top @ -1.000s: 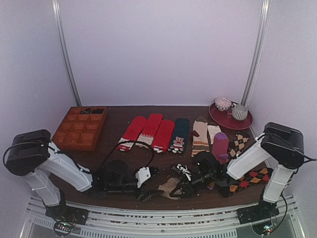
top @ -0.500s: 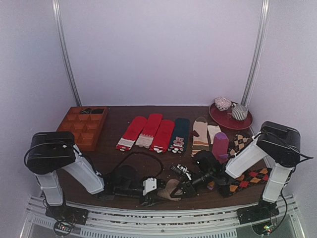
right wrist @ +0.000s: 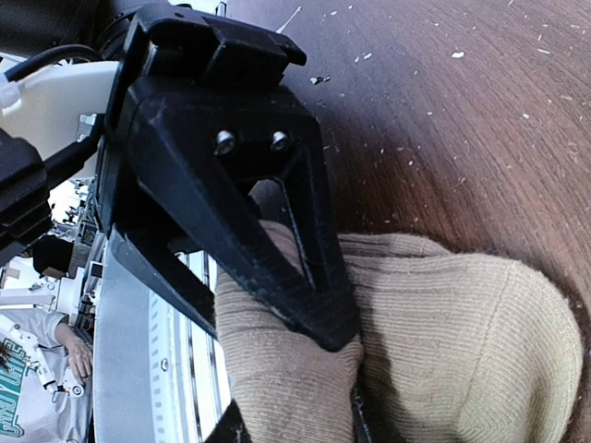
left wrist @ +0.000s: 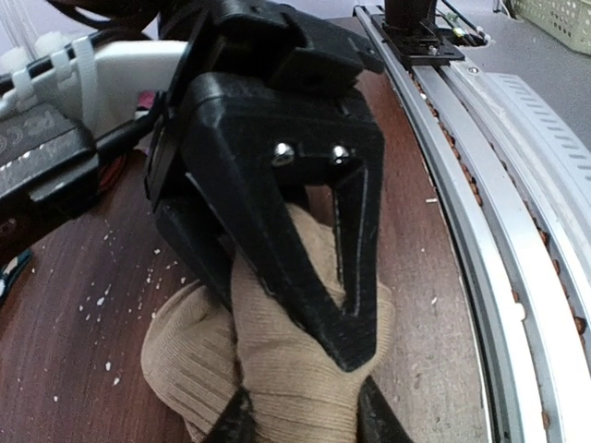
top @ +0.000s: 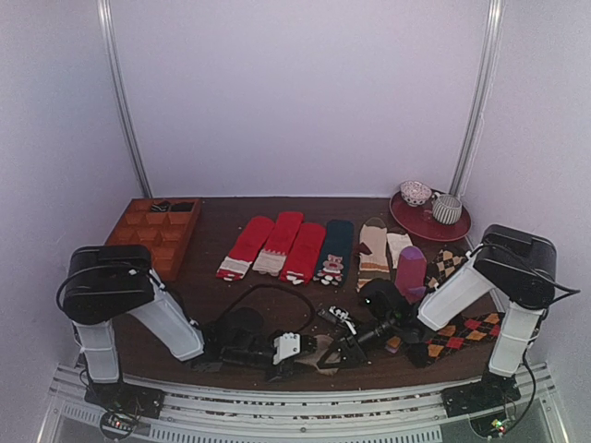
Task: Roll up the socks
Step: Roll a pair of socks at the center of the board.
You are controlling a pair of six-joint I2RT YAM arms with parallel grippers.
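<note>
Both the left end effector (left wrist: 305, 388) and right end effector (right wrist: 305, 383) pinch the socks (right wrist: 462, 332), mostly hidden overhead.

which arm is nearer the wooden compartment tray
Left. The left arm rises just on the near side of the wooden tray, on the same side of the scene; the right arm stands far off at the opposite edge.

The plain tan ribbed socks (left wrist: 277, 369) lie bunched in a lump near the front edge of the table (left wrist: 65, 305).
</note>
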